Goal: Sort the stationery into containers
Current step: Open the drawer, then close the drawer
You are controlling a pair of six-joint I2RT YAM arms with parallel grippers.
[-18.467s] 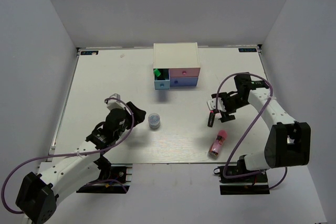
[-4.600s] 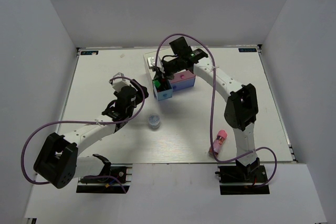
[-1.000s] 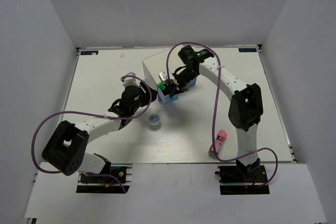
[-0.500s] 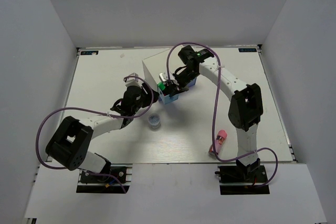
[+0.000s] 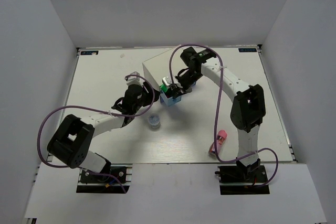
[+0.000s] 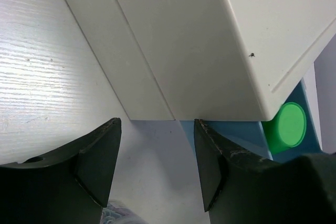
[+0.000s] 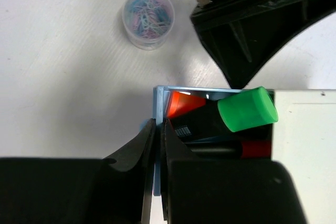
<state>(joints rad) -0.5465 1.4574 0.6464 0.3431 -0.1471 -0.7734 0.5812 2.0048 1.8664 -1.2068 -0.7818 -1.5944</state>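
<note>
So far three highlighters (image 7: 210,121) lie in the open blue drawer (image 7: 157,95), whose front the right jaws pinch; left jaws hang spread beside the chest (image 5: 157,66). Pink tube (image 5: 218,143) and pot (image 5: 154,121) sit unsorted on the desk (image 5: 105,77).

From above, you saw a white table (image 5: 105,129) with the white drawer chest (image 5: 157,66) sitting askew near its far middle. Its light blue drawer (image 5: 172,98) stood pulled out toward you, and a green-capped highlighter (image 5: 165,83) poked up from it. Your right gripper (image 5: 178,90) was at that drawer's front. Your left gripper (image 5: 148,94) was just beside the chest's near-left side. The small round pot (image 5: 154,121) sat near the left gripper, and the pink tube (image 5: 218,143) lay well apart by the near-right edge.
</note>
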